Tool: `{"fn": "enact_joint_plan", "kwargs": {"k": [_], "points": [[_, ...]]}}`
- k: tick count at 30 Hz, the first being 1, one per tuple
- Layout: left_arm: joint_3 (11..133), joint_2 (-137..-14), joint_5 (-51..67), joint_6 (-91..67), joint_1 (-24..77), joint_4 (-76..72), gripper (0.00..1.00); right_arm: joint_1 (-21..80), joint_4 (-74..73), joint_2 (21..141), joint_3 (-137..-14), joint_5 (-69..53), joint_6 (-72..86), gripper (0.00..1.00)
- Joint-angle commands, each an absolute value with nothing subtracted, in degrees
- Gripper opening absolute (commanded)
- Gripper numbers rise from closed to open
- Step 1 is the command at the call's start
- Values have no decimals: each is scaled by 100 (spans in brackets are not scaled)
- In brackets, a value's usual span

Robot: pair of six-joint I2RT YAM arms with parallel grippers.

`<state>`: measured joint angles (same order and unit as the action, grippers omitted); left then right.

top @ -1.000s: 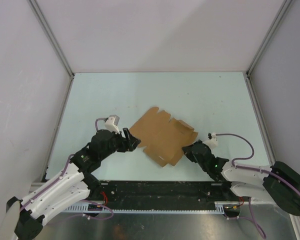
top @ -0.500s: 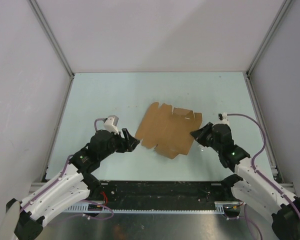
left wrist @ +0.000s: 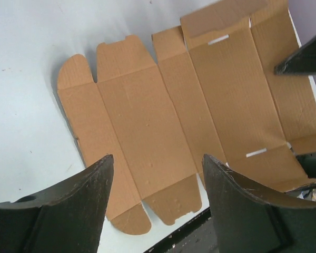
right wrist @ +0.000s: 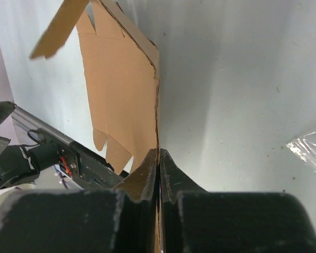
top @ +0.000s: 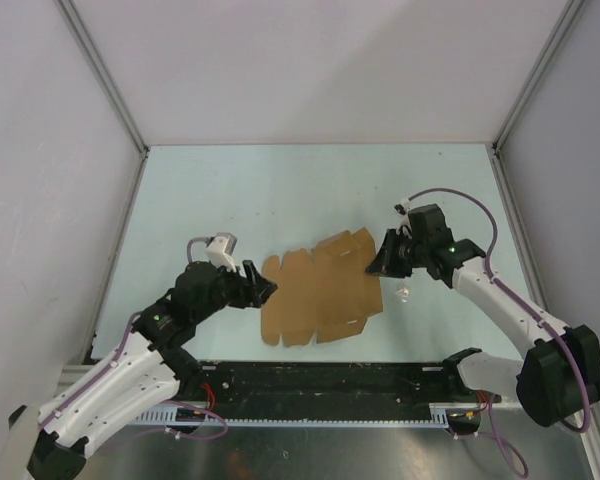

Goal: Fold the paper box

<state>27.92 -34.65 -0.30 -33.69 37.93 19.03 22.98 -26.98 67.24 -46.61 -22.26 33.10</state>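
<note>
The paper box point(top: 320, 290) is a flat brown die-cut sheet, spread out with its tabs on the pale table between the two arms. My right gripper point(top: 378, 262) is shut on the sheet's right edge, which it holds slightly raised. In the right wrist view the sheet point(right wrist: 121, 89) runs edge-on into the closed fingertips of the right gripper point(right wrist: 158, 151). My left gripper point(top: 262, 284) hovers open at the sheet's left end and touches nothing. In the left wrist view the sheet point(left wrist: 163, 110) lies beyond the left gripper point(left wrist: 158, 158).
A small clear plastic scrap point(top: 402, 294) lies on the table just right of the sheet and shows at the right in the right wrist view point(right wrist: 308, 147). The black base rail point(top: 320, 385) runs along the near edge. Grey walls enclose the table.
My right gripper closed on the sheet's right edge and swung away from the rail toward the back. The sheet turned and slid, so its left end now lies beside the still left gripper.
</note>
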Motion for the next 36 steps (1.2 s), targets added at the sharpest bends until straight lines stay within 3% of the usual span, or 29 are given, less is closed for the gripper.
{"fn": "enact_joint_plan", "kwargs": {"k": [1, 8, 22, 36], "points": [[2971, -3463, 422, -3024, 3744, 1934, 73, 2285, -3637, 6916, -5246, -2136, 2523, 0], [2620, -3630, 247, -3304, 4016, 1907, 72, 2715, -4263, 7321, -5774, -942, 2066, 0], [2083, -4447, -799, -3604, 5132, 836, 65, 3445, -4359, 7971, -6495, 191, 1767, 0], [1986, -5694, -747, -3551, 5177, 26, 47, 3964, -4324, 8077, -6697, 448, 1934, 0]]}}
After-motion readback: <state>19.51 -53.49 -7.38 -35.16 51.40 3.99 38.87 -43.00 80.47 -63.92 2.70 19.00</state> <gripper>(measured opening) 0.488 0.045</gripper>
